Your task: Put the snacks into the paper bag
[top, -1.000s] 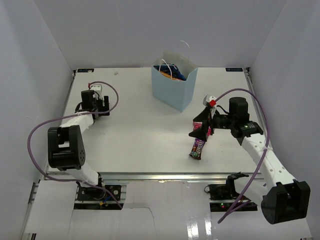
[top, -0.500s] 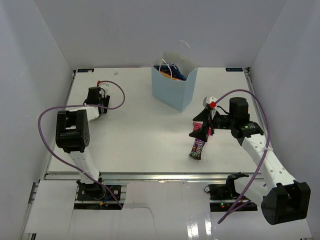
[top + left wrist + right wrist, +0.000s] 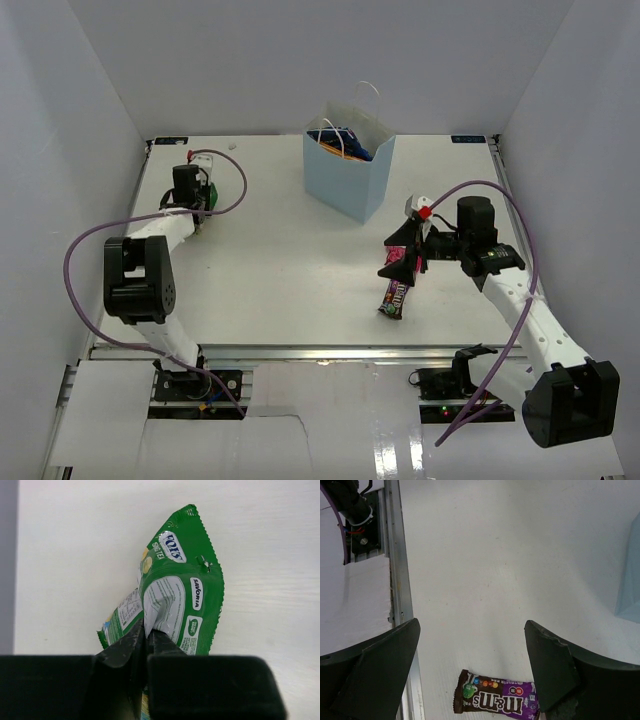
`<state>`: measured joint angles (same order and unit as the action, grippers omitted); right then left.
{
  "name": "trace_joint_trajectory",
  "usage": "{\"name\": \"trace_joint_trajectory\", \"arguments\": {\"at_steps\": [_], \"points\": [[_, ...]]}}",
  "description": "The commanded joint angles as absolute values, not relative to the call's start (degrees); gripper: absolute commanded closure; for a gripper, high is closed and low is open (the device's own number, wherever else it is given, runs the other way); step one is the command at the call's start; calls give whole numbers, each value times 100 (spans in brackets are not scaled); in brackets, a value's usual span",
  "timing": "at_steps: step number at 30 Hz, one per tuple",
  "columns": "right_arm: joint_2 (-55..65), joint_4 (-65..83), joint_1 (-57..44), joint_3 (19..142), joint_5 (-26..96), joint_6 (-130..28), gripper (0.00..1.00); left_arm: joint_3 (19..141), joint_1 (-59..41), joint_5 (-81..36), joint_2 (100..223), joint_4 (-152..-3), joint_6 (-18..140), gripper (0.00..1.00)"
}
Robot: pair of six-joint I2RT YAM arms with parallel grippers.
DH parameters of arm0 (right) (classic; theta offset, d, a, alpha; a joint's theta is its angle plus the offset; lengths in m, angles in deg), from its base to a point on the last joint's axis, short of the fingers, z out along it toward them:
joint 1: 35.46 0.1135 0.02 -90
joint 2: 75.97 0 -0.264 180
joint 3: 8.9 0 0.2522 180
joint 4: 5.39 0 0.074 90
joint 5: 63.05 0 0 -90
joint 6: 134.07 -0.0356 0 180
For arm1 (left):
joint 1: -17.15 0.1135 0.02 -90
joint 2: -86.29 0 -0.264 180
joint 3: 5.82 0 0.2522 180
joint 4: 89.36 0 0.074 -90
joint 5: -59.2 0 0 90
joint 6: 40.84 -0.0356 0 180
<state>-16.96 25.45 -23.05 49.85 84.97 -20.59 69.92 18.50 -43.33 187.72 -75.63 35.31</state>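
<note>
A green packet (image 3: 182, 587) is pinched by its middle in my left gripper (image 3: 148, 630), which is shut on it at the table's far left (image 3: 192, 195). The green packet (image 3: 211, 190) shows as a sliver beside the fingers in the top view. My right gripper (image 3: 400, 262) hangs open well above and behind the dark brown candy pack (image 3: 396, 297), which lies flat (image 3: 495, 700) below its spread fingers (image 3: 471, 630). A bit of pink shows under those fingers in the top view. The light blue paper bag (image 3: 350, 178) stands upright at the back centre, blue and orange packets (image 3: 342, 142) inside.
The grey enclosure walls close in the table on the left, right and back. The metal rail (image 3: 400, 580) of the table's near edge runs close to the candy pack. A purple cable (image 3: 225, 185) loops over the left wrist.
The left gripper moved slightly up and toward the back at the far left of the table and closed on the green packet. The right arm and the candy pack stayed put.
</note>
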Motion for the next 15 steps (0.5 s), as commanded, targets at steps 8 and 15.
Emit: {"name": "trace_joint_trajectory", "arguments": {"at_steps": [8,15], "points": [[-2085,3737,-1553,4943,9150,1040,9,6053,1225,-474,16226,-6611,5978,87],[-2789,3035,-304,4748,7328,2439,3,5180,160,671,15047,-6479,6603,84]]}}
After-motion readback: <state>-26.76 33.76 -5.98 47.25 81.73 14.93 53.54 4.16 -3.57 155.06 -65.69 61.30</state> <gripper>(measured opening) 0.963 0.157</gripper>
